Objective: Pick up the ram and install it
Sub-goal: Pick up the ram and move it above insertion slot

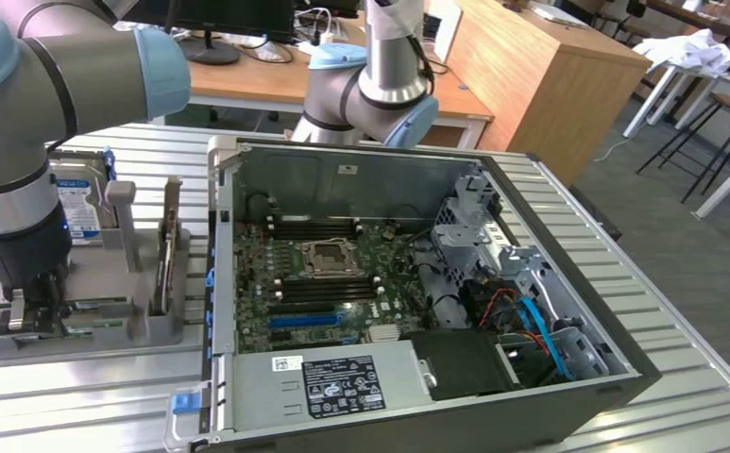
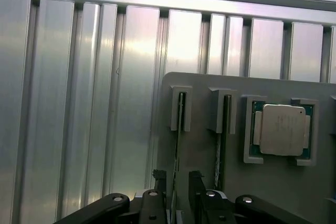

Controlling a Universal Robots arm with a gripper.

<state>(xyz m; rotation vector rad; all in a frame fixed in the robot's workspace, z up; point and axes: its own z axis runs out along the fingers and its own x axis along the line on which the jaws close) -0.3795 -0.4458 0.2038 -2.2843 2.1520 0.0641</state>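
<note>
Handling: the ram [image 2: 177, 145] looks light, stiff, fragile.
Hold: its flat faces, mid-length.
Gripper [image 2: 176, 179]: released, astride it.

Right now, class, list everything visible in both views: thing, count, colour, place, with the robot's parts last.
table: 1, ribbed aluminium, under everything
computer case: 1, black, side open, on the table
motherboard: 1, green, inside the case
power supply: 1, silver, dark label, at the case's near end in the exterior view
holder: 1, grey, on the table, the exterior view's left of the case
ram sticks: 2, dark, on edge in the holder's slots
processor chip: 1, silver, flat in a holder recess beside the ram sticks
hard drive: 1, blue label, upright in the back of the holder
arm: 1, grey with light-blue joints, over the holder
gripper: 1, black, open, fingers either side of one ram stick
</note>
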